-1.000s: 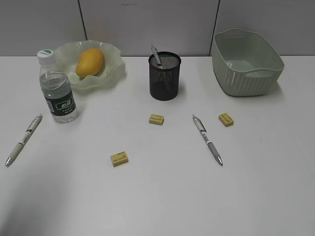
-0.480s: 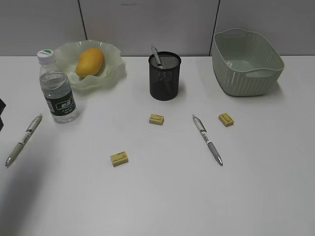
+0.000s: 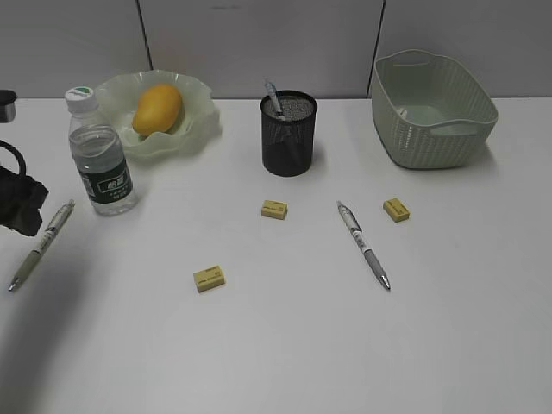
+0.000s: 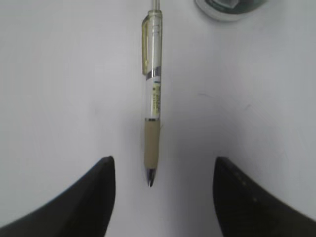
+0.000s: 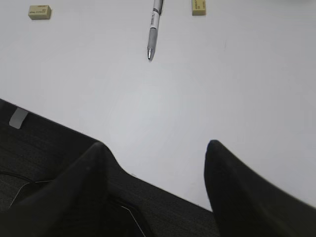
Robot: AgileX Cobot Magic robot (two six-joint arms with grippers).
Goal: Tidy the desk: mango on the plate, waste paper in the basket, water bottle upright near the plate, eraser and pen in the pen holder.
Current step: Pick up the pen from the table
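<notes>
The left-hand pen [image 4: 152, 113] lies flat on the tabletop [image 3: 285, 345] beside the upright water bottle [image 3: 101, 153], its tip pointing between the left gripper [image 4: 160, 173], whose jaws are spread wide to straddle the barrel, probably for a grasp. Bare surface lies on both sides of it, so closing looks unobstructed. The right gripper [image 5: 153, 163] hangs released over the tabletop's near edge, well short of the other pen [image 5: 154, 29].

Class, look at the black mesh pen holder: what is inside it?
One pen stands in the pen holder, its top leaning left above the rim. The dark mesh hides the lower part of the pen and the bottom of the cup, so anything lying there cannot be seen.
</notes>
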